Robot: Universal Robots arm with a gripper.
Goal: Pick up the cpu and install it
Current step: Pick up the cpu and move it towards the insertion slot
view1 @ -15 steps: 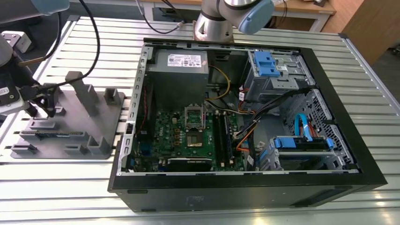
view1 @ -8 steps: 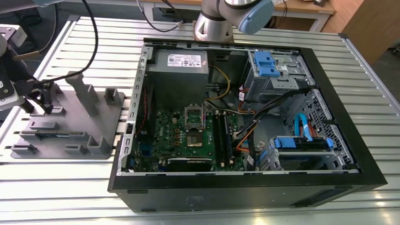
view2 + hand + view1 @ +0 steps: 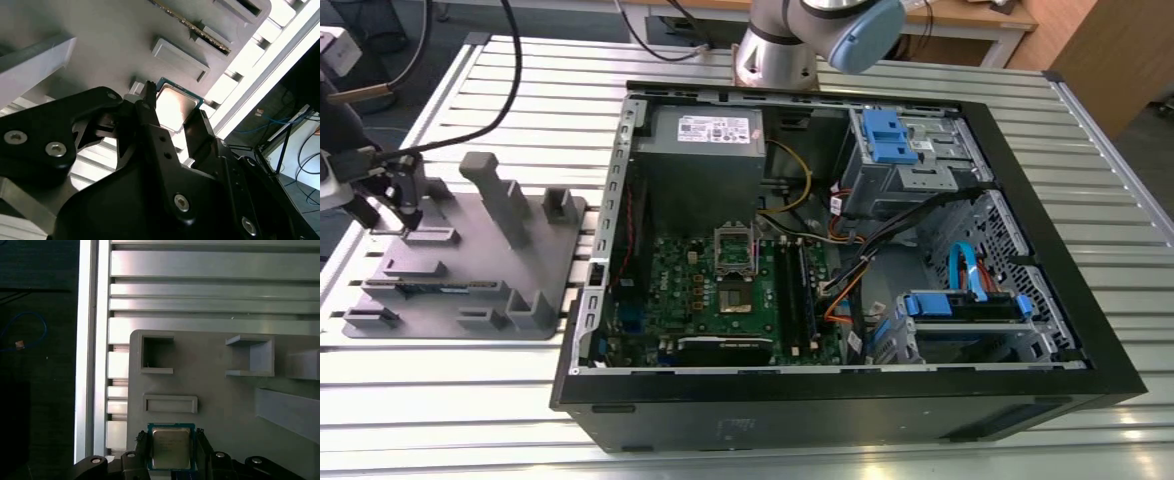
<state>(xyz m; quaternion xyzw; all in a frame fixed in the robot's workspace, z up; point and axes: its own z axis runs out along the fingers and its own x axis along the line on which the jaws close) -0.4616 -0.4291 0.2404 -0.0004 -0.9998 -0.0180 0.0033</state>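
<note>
The cpu (image 3: 171,447) is held level, silvery top up, edges square with the grey holder plate (image 3: 225,400) at the exterior view's left. The gripper (image 3: 171,435) holds it between its fingertips.

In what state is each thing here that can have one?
cpu, held level between the gripper's fingertips, off the grey holder, metal top up.
gripper, low over the holder, right at the cpu.
socket, metal frame raised, open.
computer case, lying on its side on the table, side panel off.
</note>
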